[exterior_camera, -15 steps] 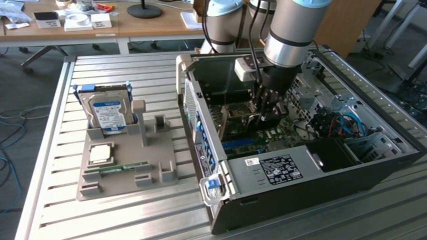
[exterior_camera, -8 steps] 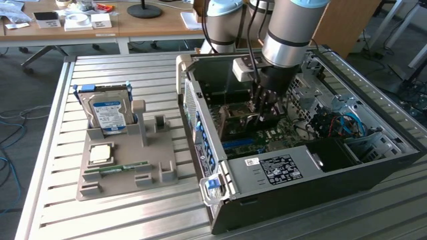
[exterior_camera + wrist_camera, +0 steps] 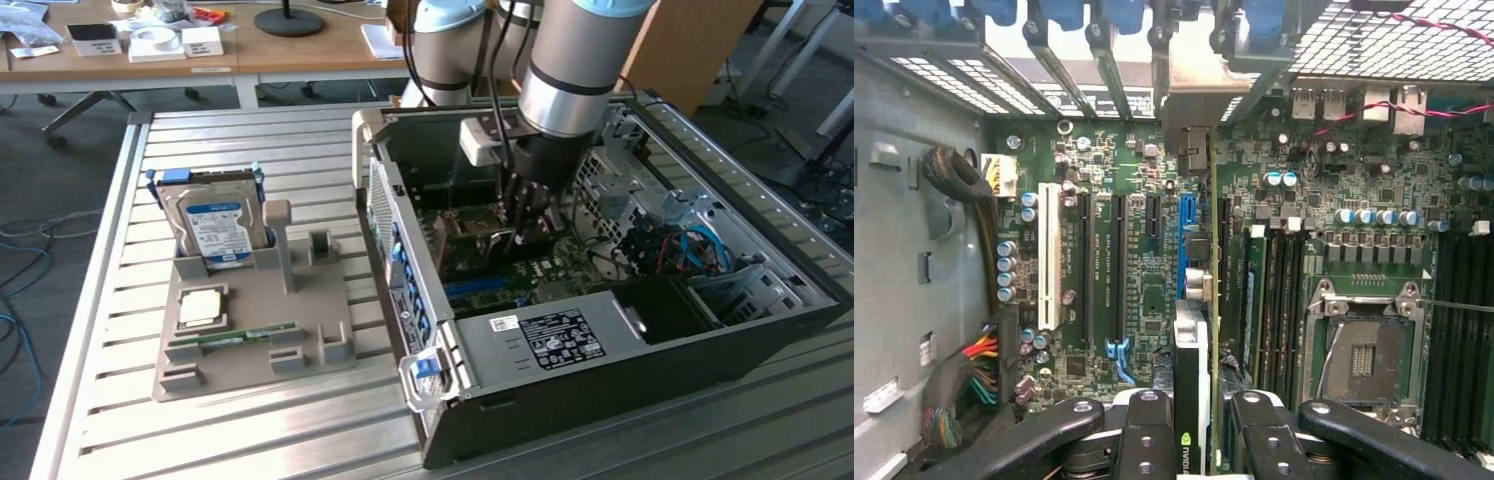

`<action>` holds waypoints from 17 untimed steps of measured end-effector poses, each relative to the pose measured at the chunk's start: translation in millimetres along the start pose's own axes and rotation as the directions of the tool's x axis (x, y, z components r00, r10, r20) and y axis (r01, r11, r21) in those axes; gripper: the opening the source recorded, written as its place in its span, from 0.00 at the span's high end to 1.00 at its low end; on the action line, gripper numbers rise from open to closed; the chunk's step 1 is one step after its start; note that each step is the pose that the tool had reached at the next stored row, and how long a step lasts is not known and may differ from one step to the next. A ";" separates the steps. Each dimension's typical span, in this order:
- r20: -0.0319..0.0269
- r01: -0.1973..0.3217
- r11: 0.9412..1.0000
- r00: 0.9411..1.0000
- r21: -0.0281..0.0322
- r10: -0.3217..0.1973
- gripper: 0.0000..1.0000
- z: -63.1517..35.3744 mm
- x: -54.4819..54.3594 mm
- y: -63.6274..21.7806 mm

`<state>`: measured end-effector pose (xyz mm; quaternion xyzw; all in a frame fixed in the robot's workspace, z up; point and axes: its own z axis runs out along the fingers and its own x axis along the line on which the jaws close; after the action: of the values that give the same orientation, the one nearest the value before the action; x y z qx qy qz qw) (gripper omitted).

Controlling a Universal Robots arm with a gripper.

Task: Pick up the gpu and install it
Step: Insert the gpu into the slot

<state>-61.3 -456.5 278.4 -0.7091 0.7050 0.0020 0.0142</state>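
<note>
The gpu [image 3: 1192, 370] appears edge-on in the wrist view as a thin card with a green logo near my fingers. Its silver end bracket [image 3: 1189, 115] reaches the rear slot openings of the case. My gripper [image 3: 1192, 445] is shut on the card, with one black finger [image 3: 1146, 435] on each side. The card stands upright over the motherboard [image 3: 1144, 300], in line with a long slot beside a blue connector [image 3: 1182, 235]. Whether it is seated I cannot tell. In the exterior view my gripper [image 3: 527, 215] hangs deep inside the open computer case [image 3: 601, 340].
A white slot [image 3: 1049, 270], black slots and the bare processor socket [image 3: 1364, 350] flank the card. Coloured cables [image 3: 974, 370] lie along one case wall. On the table at the exterior view's left, a grey fixture [image 3: 254, 340] holds a blue-labelled hard drive [image 3: 220, 225], a processor [image 3: 203, 305] and a RAM stick [image 3: 234, 338].
</note>
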 end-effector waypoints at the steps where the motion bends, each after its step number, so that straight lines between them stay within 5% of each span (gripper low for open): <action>1: 0.000 0.000 1.000 1.000 0.000 0.000 0.73 0.0 0.5 0.2; 17: 0.000 0.000 1.000 1.000 0.004 0.000 0.73 2.1 0.6 7.9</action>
<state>-69.2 -457.1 276.1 -0.7090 0.7050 0.0006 0.0155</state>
